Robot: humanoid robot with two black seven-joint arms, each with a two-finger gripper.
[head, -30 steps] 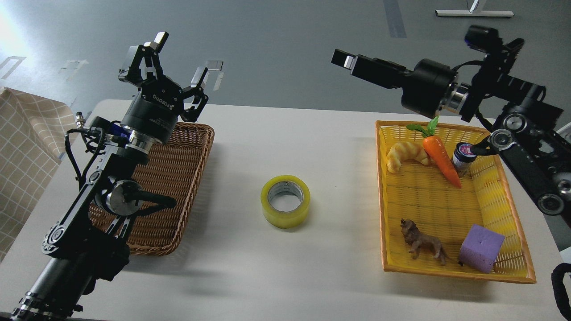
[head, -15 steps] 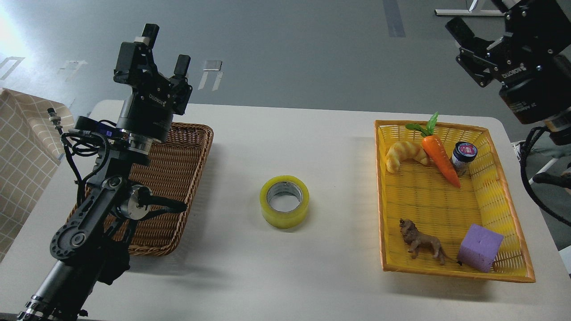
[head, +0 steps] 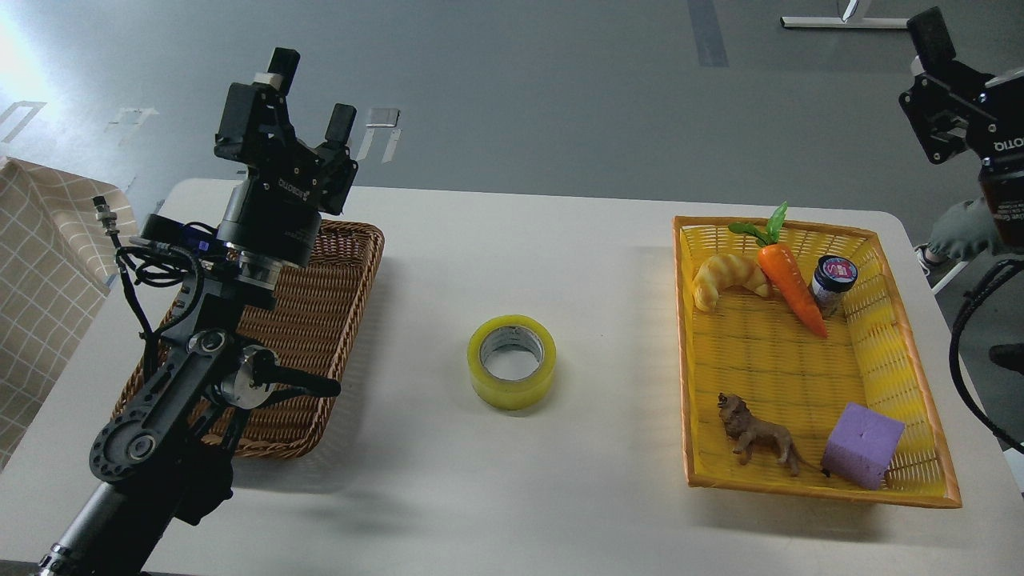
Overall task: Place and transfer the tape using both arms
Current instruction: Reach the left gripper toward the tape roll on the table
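Note:
The tape (head: 512,362), a wide yellow translucent roll with a grey-white core, lies flat on the white table (head: 560,496) at its middle, hole facing up. My left gripper (head: 312,92) is raised above the far end of the brown wicker basket, well left of the tape, fingers pointing up, open and empty. My right gripper (head: 960,56) is high at the top right corner, beyond the table and far from the tape. Only one of its fingers (head: 928,32) shows, splayed wide from the body; the rest is cut off by the frame edge.
An empty brown wicker basket (head: 352,240) stands at the left under my left arm. A yellow basket (head: 680,336) at the right holds a toy croissant (head: 728,280), carrot (head: 792,288), small jar (head: 832,284), lion figure (head: 756,438) and purple block (head: 862,444). Checked cloth (head: 48,240) hangs far left.
My right arm has swung from above the yellow basket up and to the right, to the frame's corner. My left gripper has turned about its wrist and shifted slightly; the tape has not moved.

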